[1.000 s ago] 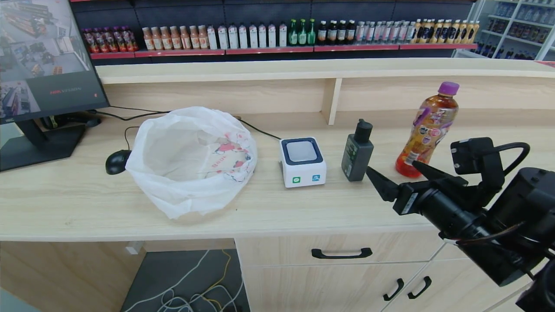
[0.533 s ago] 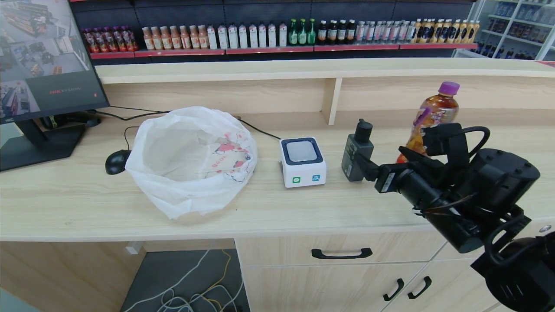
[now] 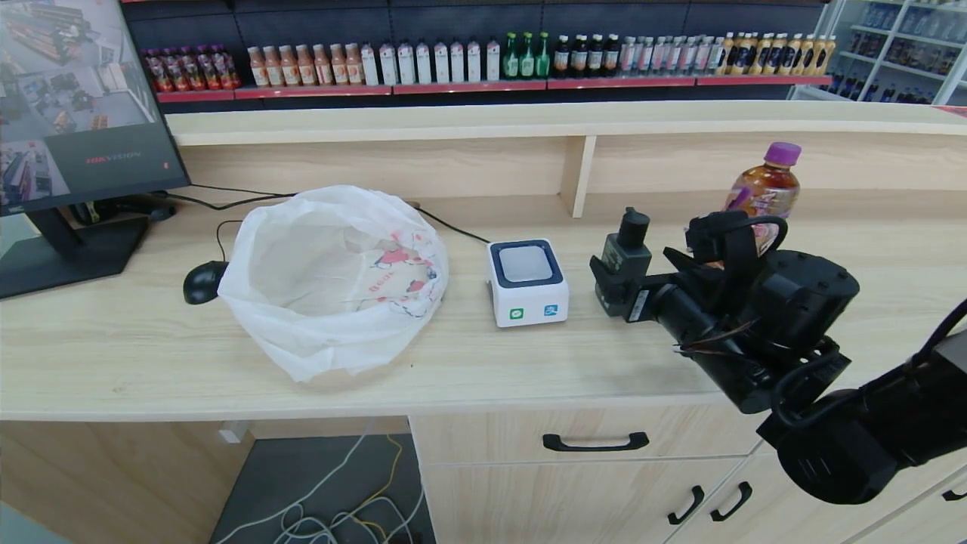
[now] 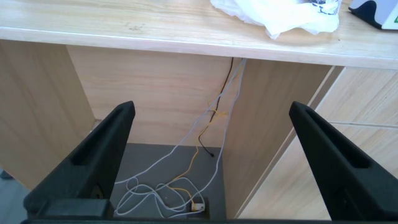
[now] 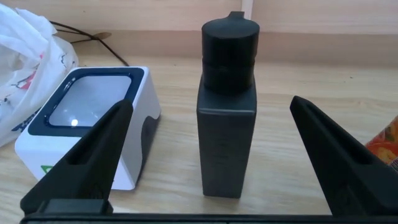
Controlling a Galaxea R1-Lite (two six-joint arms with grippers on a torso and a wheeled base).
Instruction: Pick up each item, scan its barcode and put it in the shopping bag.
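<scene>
The right claw (image 5: pixel 211 102) is spread on both sides of the dark bottle (image 3: pixel 627 255), which stands upright on the counter (image 3: pixel 453 363) beside the scanner (image 3: pixel 526 281). The left claw (image 4: pixel 211 109) is spread too, in front of the counter.

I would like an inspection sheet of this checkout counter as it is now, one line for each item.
Surface: light wooden counter, no spill seen.
Job's things: white shopping bag open, left of the scanner; dark grey bottle upright right of it; orange drink bottle upright farther right.
Clutter: black mouse beside the bag; monitor at the left end.
Grippers: right gripper open, one finger on each side of the dark grey bottle; left gripper open, in front of the counter's edge.
Cables: black cables on the counter; white and yellow cables on the floor beneath.
Surroundings: shelf of bottles behind; drawers below.
</scene>
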